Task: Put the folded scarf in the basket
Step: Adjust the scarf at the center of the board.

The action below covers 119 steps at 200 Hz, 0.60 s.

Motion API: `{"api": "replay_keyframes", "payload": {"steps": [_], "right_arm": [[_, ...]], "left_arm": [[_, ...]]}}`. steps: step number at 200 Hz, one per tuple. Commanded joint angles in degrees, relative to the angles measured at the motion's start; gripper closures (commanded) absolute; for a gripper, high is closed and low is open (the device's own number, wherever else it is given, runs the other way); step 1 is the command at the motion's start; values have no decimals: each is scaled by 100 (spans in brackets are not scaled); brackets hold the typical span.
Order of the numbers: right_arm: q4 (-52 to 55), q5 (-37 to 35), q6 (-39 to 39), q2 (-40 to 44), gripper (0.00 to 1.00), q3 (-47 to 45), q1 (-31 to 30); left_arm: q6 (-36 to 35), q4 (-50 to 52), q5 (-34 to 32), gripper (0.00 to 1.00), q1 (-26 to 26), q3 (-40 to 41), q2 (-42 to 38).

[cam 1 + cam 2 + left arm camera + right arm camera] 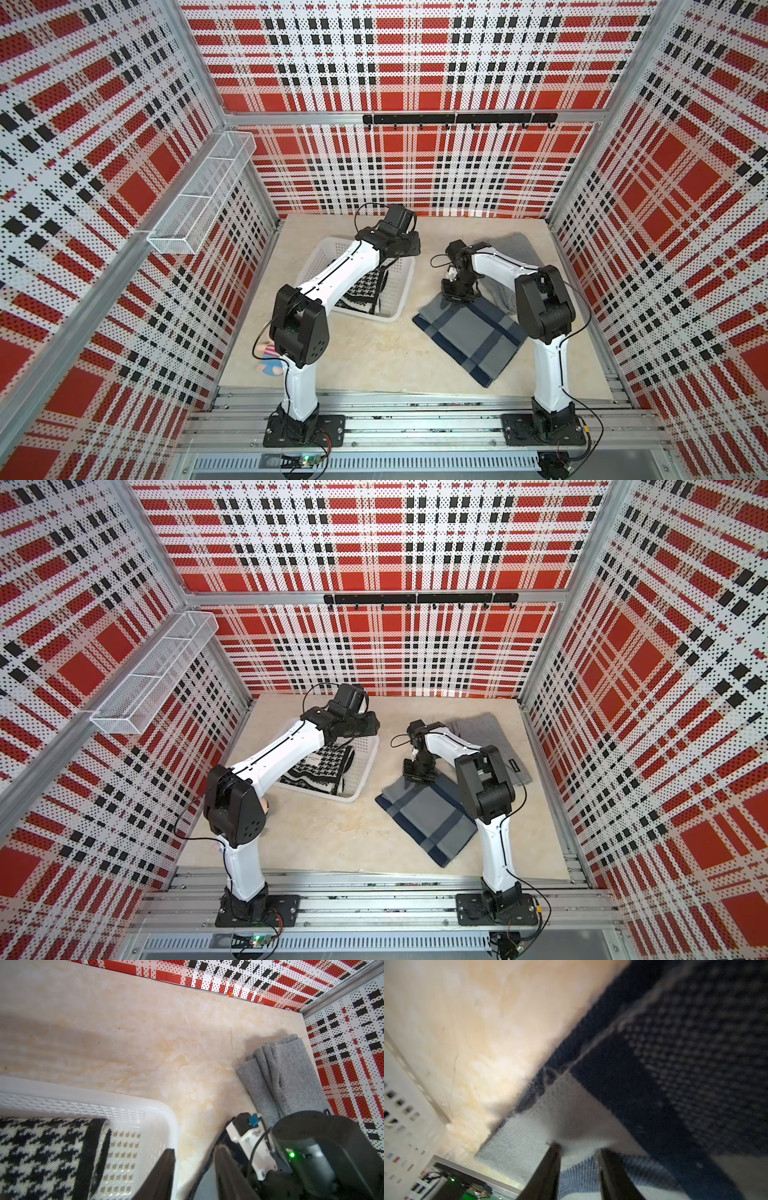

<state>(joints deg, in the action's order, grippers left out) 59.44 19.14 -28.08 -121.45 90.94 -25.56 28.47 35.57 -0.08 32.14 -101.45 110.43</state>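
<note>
Right end effector (578, 1147): jaws spread, tips on the blue-grey plaid scarf (469, 332), folded flat on the table (365, 353) beside the basket (386, 318). Left end effector (195, 1149): spread, empty, at the basket's corner. Houndstooth scarf (365, 291): inside the basket.

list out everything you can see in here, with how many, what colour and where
basket: 1, white plastic lattice, on the table left of centre
houndstooth scarf: 1, black and white, folded, inside the basket
plaid scarf: 1, grey and navy, folded, on the table right of the basket
grey scarf: 1, plain grey, folded, far right of the table
doll: 1, pink stripes and blue, near left table edge, partly hidden by the left arm
wire-mesh shelf: 1, white, on the left wall
hook rail: 1, black, on the back wall
table: 1, beige marble pattern
left gripper: 1, black, open, empty, over the basket's far right corner
right gripper: 1, black, fingers parted, at the plaid scarf's far end
</note>
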Motion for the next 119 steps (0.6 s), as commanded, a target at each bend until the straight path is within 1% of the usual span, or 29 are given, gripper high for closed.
{"api": "replay_keyframes", "payload": {"steps": [1, 12, 20, 38, 48, 61, 78, 86, 90, 103, 119], "right_arm": [[71, -226, 436, 279, 57, -414, -274], [4, -445, 397, 477, 52, -439, -254], [-31, -618, 357, 635, 46, -376, -245], [-27, -776, 261, 925, 37, -178, -205], [50, -891, 184, 1084, 35, -122, -188], [244, -1081, 30, 1366, 33, -172, -133], [430, -1193, -230, 1891, 32, -601, 80], [490, -1202, -320, 2204, 31, -891, 255], [515, -1205, -532, 2363, 31, -1044, 362], [499, -1041, -796, 2969, 30, -1612, 823], [530, -860, -1047, 3518, 28, -2159, 1359]], "left_arm": [[-129, -28, 197, 60, 70, 176, -271], [-208, -70, 333, 59, 127, 233, -268], [-284, -107, 468, 57, 195, 307, -285], [-425, -206, 855, 54, 375, 613, -378], [-500, -250, 1078, 50, 491, 847, -469], [-615, -252, 1272, 48, 636, 1169, -610], [-702, -203, 1456, 47, 832, 1541, -722], [-906, -179, 1488, 47, 936, 1652, -729], [-944, -163, 1483, 46, 995, 1689, -721], [-998, -127, 1421, 45, 1178, 1717, -633], [-1044, 121, 1443, 44, 1330, 1507, -258]]}}
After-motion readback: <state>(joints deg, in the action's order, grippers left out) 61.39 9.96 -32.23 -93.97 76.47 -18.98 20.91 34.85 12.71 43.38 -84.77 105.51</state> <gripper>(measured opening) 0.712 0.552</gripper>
